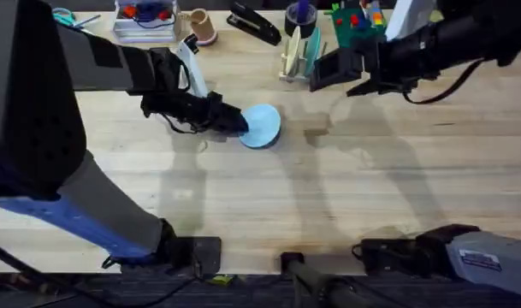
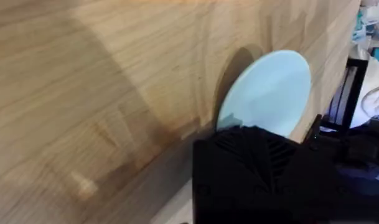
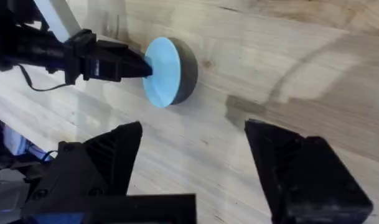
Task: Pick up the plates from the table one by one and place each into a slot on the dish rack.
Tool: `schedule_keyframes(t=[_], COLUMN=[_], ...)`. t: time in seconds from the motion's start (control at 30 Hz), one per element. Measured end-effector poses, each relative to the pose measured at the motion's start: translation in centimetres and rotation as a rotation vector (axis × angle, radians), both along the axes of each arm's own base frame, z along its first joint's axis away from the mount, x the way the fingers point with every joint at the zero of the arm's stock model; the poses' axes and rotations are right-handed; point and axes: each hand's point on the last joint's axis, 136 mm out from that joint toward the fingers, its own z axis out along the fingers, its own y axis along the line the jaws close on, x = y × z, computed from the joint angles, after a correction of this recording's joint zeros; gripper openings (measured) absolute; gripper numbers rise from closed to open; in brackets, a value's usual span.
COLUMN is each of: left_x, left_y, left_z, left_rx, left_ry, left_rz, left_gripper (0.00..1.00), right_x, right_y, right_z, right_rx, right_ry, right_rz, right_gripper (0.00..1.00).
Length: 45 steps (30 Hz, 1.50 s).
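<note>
Left tool [image 1: 230, 121] grips the near rim of the pale blue plate [image 1: 262, 126], tilted up off the desk [image 1: 328, 188] at its centre. Right tool [image 1: 354, 73], jaws wide and empty, hovers beyond it beside the dish rack [image 1: 296, 53], which stands up-right of the plate, the likely direction of carry.
</note>
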Motion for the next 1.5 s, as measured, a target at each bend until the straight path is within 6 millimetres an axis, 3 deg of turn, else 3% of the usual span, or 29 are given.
schedule_keyframes(t=[0.6, 0.9, 1.2, 1.5], left_x=[0.2, 0.2, 0.2, 0.2], left_y=[0.0, 0.0, -0.1, -0.1], left_z=[0.0, -0.1, -0.1, -0.1], left_rx=[0.001, 0.0, -0.016, -0.016], left_ry=[-0.008, -0.006, -0.001, -0.001], left_rz=[0.001, 0.001, 0.004, 0.004], left_gripper=[0.042, 0.042, 0.042, 0.042], right_x=[3.0, 3.0, 2.2, 1.0], right_y=[5.9, 9.6, 10.9, 12.0], right_z=[-6.7, -10.5, -10.8, -13.1], right_rx=[0.023, 0.06, 0.077, 0.062], right_ry=[0.095, 0.167, 0.212, 0.306], right_rz=[0.076, 0.112, 0.095, 0.072], right_gripper=[0.994, 0.993, 0.979, 0.615])
